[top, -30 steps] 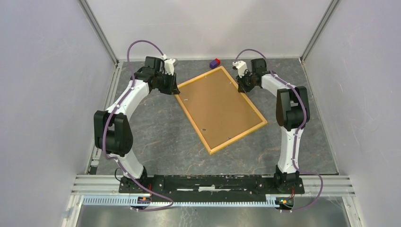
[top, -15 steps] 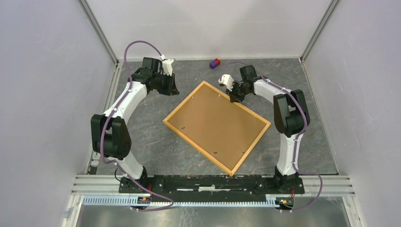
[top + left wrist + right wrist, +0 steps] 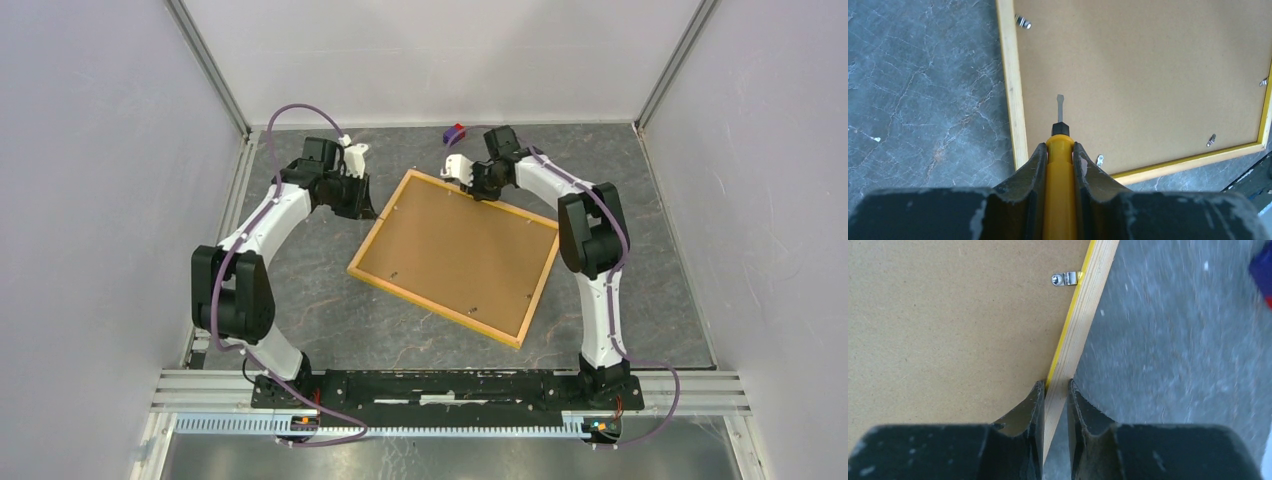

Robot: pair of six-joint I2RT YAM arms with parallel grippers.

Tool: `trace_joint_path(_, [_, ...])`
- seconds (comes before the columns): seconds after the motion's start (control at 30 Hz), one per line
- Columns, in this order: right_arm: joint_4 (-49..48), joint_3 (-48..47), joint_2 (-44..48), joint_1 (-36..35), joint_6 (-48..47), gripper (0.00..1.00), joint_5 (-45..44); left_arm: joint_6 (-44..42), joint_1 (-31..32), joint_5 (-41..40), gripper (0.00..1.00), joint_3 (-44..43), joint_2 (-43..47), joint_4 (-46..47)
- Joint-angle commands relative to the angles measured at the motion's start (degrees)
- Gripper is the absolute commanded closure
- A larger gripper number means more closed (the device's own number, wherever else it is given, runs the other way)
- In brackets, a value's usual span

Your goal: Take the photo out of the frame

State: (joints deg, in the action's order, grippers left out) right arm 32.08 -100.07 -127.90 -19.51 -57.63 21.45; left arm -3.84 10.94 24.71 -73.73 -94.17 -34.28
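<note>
frame (image 3: 435,307): back-up mid-table, one corner toward 6 o'clock.
photo: hidden; presumably face-down under the board.
board (image 3: 455,255): brown, seated inside the rim and held by small metal clips (image 3: 1023,21) along its edges.
left gripper (image 3: 1060,150): at the frame's 10 o'clock, pressed together on a yellow screwdriver (image 3: 1060,170). The blade is over the board just inside the rail; contact cannot be told.
right gripper (image 3: 1055,385): at 12 o'clock, pinching the far rail, one finger on the board side and one outside.
block (image 3: 455,132): purple and red, past the frame at 12 o'clock.
step: likely freeing the clips.
advice: keep the rail pinch firm so the frame cannot skate. Bring the blade low to the clip at its 11 o'clock. Push the tab sideways away from the rim, never down into the board.
</note>
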Motion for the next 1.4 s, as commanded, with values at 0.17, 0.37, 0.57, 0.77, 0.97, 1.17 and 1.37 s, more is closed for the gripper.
trace_joint_path(0.17, [-5.5,2.6,1.9,-6.1,-4.2,0.85,5.7,-7.2,-0.1,-2.2,0.98,1.1,4.6,-1.6])
trace_joint_path(0.37, [-15.3,8.2,12.0,-5.4,10.5,0.51,2.1,-13.9,0.6,-10.4,0.98,1.6,6.3,-4.2])
trace_joint_path(0.57, [-17.2,19.3,23.5,-1.3,31.0,0.38,3.1,-15.5,1.3,-15.3,0.98,7.6,10.2,-1.8])
trace_joint_path(0.77, [-23.3,38.6,34.2,5.9,49.2,0.38,2.8,-12.4,2.5,-17.1,0.98,11.4,10.9,3.7])
trace_joint_path(0.97, [-23.7,49.0,39.8,9.6,54.1,0.38,-2.5,-9.4,4.8,-19.1,0.98,14.5,10.9,8.3])
trace_joint_path(1.17, [-23.8,54.1,41.2,10.6,57.4,0.38,-7.2,-8.5,6.7,-24.5,0.98,16.9,9.9,12.2])
trace_joint_path(1.37, [-22.6,56.1,42.0,10.8,61.0,0.39,-8.2,-8.3,6.9,-26.8,0.98,18.9,10.2,15.4])
